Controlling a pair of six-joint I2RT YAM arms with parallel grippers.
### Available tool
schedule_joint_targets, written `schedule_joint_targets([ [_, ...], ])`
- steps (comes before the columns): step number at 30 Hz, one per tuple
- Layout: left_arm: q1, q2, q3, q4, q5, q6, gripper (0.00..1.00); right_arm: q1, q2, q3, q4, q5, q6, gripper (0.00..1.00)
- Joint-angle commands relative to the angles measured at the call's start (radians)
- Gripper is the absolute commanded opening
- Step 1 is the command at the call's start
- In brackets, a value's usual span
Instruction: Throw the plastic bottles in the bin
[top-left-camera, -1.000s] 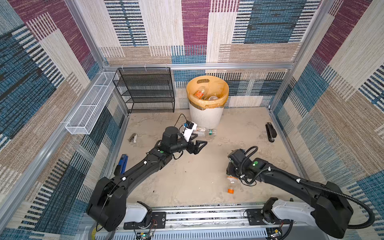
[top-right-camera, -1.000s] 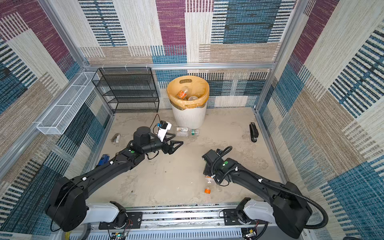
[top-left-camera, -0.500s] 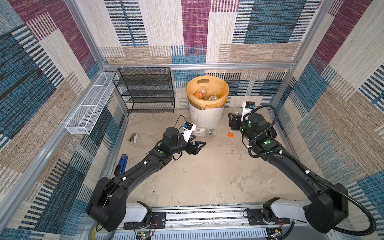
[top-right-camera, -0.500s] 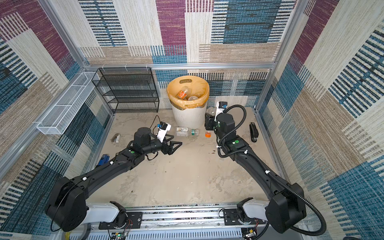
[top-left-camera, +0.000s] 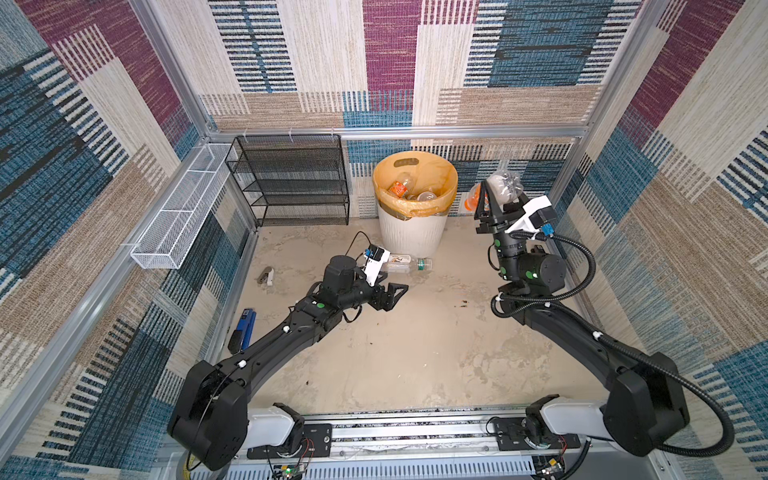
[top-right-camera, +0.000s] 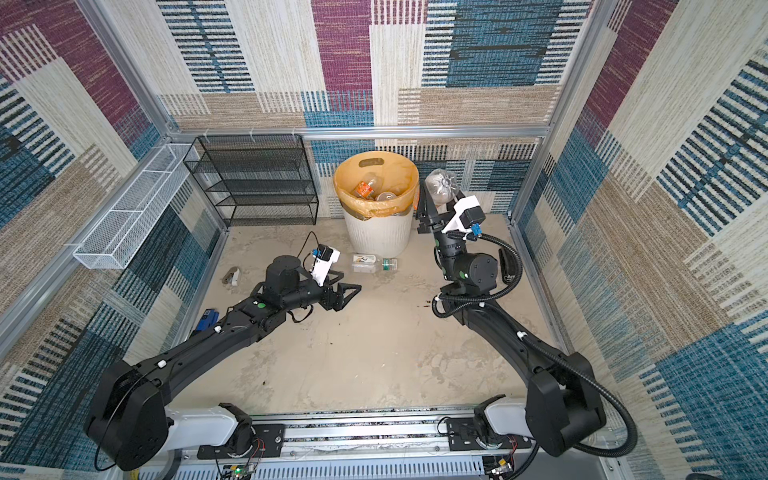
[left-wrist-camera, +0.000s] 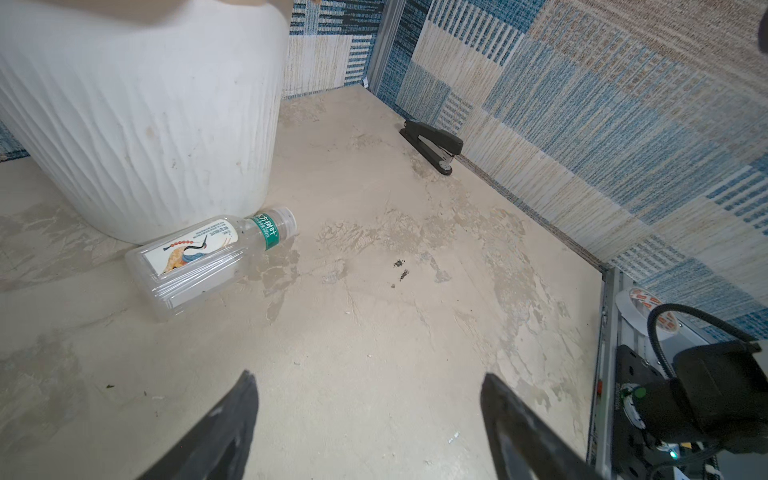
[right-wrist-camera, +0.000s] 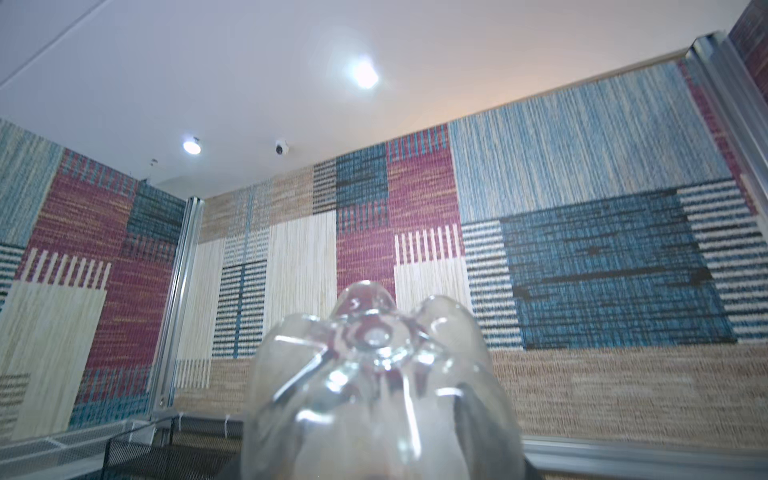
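Observation:
The bin (top-left-camera: 411, 235) (top-right-camera: 378, 235) is white and ribbed with an orange bag, and stands by the back wall in both top views. Bottles (top-left-camera: 401, 188) (top-right-camera: 365, 189) lie inside it. My right gripper (top-left-camera: 494, 197) (top-right-camera: 436, 199) is raised just right of the bin's rim, pointing up, shut on a clear bottle (top-left-camera: 503, 185) (top-right-camera: 442, 183) (right-wrist-camera: 374, 374) with an orange end. Another clear bottle (top-left-camera: 405, 264) (top-right-camera: 372, 264) (left-wrist-camera: 208, 255) with a green neck band lies on the floor against the bin's (left-wrist-camera: 137, 116) foot. My left gripper (top-left-camera: 395, 291) (top-right-camera: 351, 291) (left-wrist-camera: 368, 386) hovers open and empty just in front of it.
A black mesh rack (top-left-camera: 291, 183) stands left of the bin, and a white wire tray (top-left-camera: 183, 212) hangs on the left wall. A blue stapler (top-left-camera: 245, 328) and a small grey stapler (top-left-camera: 266, 276) lie at the left. A black stapler (left-wrist-camera: 434, 143) (top-right-camera: 505, 266) lies by the right wall.
My right arm has swung from the front floor up to beside the bin's rim, carrying the orange-capped bottle. The left gripper has hardly moved.

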Motion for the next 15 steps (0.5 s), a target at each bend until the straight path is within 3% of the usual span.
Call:
schedule_joint_targets([
  [1, -0.010, -0.011, 0.018, -0.035, -0.035, 0.048, 0.84, 0.000, 0.121, 0.173, 0.023, -0.032, 0.007, 0.52],
  [4, -0.017, -0.024, 0.010, -0.052, -0.063, 0.060, 0.84, -0.002, 0.319, 0.519, -0.394, -0.092, 0.052, 0.59],
  [8, -0.024, -0.033, 0.016, -0.117, -0.092, 0.086, 0.85, -0.010, 0.601, 1.109, -1.081, -0.072, 0.069, 0.84],
  [9, -0.024, -0.031, 0.020, -0.140, -0.092, 0.098, 0.86, -0.013, 0.632, 1.177, -1.149, -0.082, 0.056, 0.96],
  [10, -0.024, -0.030, 0.026, -0.157, -0.092, 0.107, 0.87, -0.016, 0.656, 1.235, -1.205, -0.082, 0.051, 0.99],
  [15, -0.025, 0.001, 0.071, -0.211, -0.102, 0.157, 0.89, -0.038, 0.786, 1.591, -1.487, -0.101, 0.034, 0.99],
])
